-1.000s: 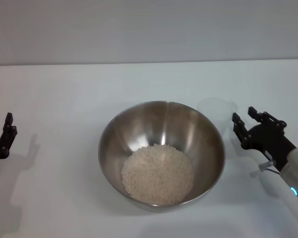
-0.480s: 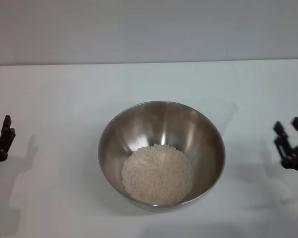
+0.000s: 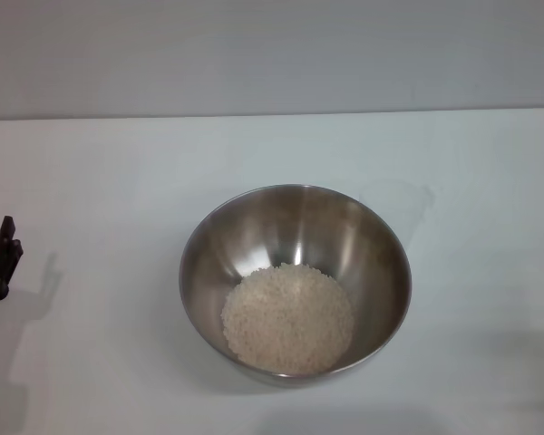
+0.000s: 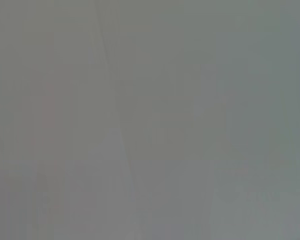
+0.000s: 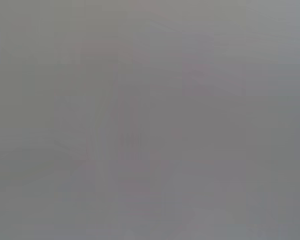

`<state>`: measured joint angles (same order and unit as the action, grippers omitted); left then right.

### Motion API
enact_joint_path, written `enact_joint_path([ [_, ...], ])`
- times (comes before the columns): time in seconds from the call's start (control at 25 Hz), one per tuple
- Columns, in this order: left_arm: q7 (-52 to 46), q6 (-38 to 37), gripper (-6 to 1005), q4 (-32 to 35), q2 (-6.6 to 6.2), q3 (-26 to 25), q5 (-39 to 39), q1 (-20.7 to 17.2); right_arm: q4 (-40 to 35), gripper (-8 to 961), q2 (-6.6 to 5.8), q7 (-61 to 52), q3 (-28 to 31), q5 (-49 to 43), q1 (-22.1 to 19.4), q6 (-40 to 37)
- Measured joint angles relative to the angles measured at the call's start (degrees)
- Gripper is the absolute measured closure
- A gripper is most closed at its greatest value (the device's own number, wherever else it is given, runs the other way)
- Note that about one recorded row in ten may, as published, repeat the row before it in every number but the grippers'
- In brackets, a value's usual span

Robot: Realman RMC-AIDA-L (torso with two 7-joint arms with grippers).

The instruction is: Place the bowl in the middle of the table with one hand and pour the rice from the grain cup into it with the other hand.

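The bowl (image 3: 203, 250), a large shiny steel one, stands on the white table (image 3: 100, 172) about mid-table in the head view. The rice (image 3: 288, 318) lies as a pale heap in its bottom. Just behind the bowl's right rim is a faint translucent shape, which looks like the grain cup (image 3: 399, 205) standing upright on the table. Only a dark tip of my left gripper (image 3: 4, 249) shows at the far left edge, well away from the bowl and holding nothing. My right gripper is out of view. Both wrist views show only flat grey.
A pale wall (image 3: 272, 54) runs behind the table's far edge. White tabletop surrounds the bowl on all sides.
My right gripper has drawn back from beside the bowl to the right and left the head view. The left gripper has slid a little farther toward the left edge. Bowl and rice are unmoved.
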<state>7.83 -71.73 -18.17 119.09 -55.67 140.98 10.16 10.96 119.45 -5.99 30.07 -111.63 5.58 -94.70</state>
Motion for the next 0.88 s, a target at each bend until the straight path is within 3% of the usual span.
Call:
enact_joint_path([
  [0.12, -0.9, -0.2, 246, -0.1, -0.03, -0.3, 0.0, -0.5, -0.1, 303, -0.05, 0.0, 0.1, 0.0, 0.0, -0.5],
  [0.4, -0.9, -0.8, 245, -0.3, -0.09, -0.3, 0.0, -0.8, -0.2, 135, 0.09, 0.1, 1.0, 0.0, 0.1, -0.6],
  [0.88, -1.7, -0.3, 239, 0.2, -0.09, -1.0, -0.9, -0.8, -0.3, 135, 0.14, 0.8, 1.1, 0.0, -0.3, -0.6],
])
